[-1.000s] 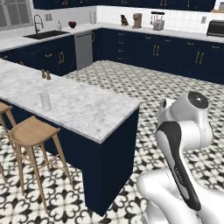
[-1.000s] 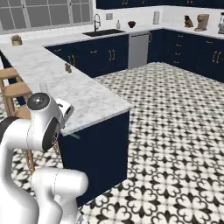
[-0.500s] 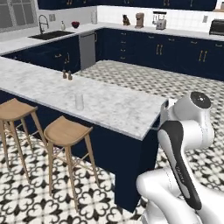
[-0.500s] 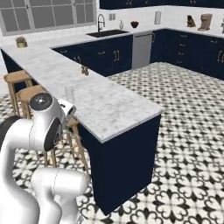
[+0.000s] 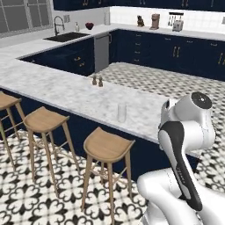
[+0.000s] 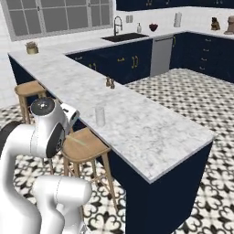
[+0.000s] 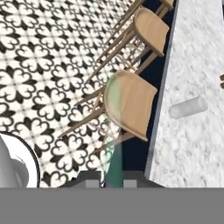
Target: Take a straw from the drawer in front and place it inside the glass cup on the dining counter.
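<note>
Cup [image 7: 188,107] nearer, beyond pincer's [image 7: 113,183] straw [image 7: 113,148].

Long marble dining counter [image 5: 66,90]: white, grey veins, navy base.
Saddle-seat wooden stools [image 5: 108,145]: tan.
Tiled floor [image 5: 30,200]: black-and-white floral pattern.
Small glass cup [image 5: 121,112]: clear.

glass cup [image 6: 99,116] upright on dining counter [image 6: 151,137] | shakers [image 6: 110,82] beyond

The dining counter [image 5: 66,90] is smooth veined marble, the glass cup [image 5: 121,112] clear glass, the stools [image 5: 108,145] matt wood.
</note>
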